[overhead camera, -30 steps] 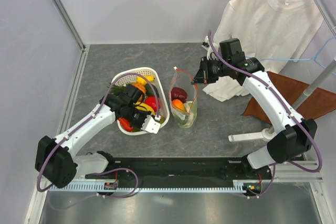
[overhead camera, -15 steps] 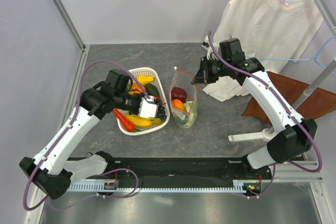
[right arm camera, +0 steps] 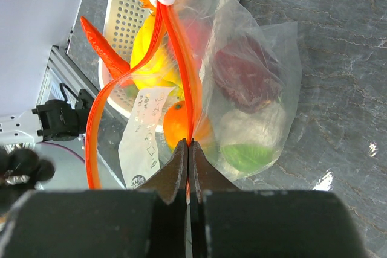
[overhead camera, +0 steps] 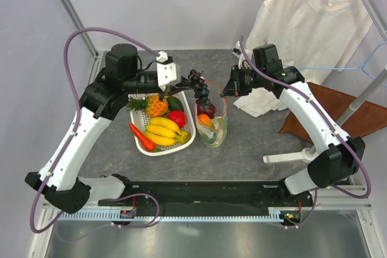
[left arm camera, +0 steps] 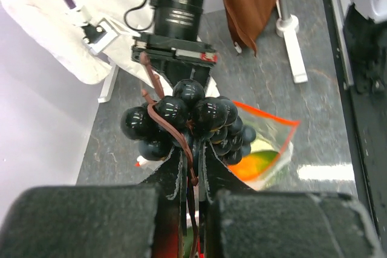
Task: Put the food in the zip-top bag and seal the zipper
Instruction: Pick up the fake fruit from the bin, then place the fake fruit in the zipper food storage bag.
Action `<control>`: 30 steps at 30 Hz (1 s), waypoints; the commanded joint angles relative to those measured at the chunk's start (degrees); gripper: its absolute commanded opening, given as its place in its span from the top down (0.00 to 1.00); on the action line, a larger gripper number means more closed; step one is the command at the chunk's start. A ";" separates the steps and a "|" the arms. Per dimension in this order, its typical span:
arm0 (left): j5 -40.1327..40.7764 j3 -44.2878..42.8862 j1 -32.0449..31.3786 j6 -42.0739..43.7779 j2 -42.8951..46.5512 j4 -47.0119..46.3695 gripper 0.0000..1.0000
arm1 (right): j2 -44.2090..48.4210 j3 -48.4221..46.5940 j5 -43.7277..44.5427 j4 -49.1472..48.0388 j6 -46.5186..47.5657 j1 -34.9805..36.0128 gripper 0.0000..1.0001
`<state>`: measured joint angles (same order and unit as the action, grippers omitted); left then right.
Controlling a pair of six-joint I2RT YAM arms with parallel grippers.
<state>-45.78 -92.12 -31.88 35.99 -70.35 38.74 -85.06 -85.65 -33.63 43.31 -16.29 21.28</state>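
grapes [overhead camera: 199, 89] aloft near zip-top bag [overhead camera: 217, 132], basket [overhead camera: 161, 151] left of the bag

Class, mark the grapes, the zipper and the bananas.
grapes [left arm camera: 193, 116], left wrist view, middle of the bunch.
zipper [right arm camera: 91, 155], right wrist view, on the red strip.
bananas [overhead camera: 162, 131], top view, middle of the bunch.

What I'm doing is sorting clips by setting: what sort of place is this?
Probably a robot lab workcell, not a kitchen: left arm and right arm bolted to a rail, panel walls on metal framing, a hung T-shirt.
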 commanded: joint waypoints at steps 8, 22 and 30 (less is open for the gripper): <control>14.22 3.34 -3.80 -8.30 -8.13 -12.19 0.98 | 1.38 -0.49 -0.56 -1.65 -0.14 0.26 1.00; 18.26 7.22 -5.74 -8.29 -9.73 -11.14 0.27 | 1.21 -0.57 -0.30 -1.56 -0.14 0.26 1.00; 14.05 7.12 3.55 -16.55 -5.50 -7.98 0.19 | 1.30 -0.84 -0.30 -1.56 0.12 0.43 1.00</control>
<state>-28.71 -84.44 -34.89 26.50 -80.07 30.52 -85.06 -85.65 -33.61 43.33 -16.34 21.28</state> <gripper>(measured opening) 0.811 0.010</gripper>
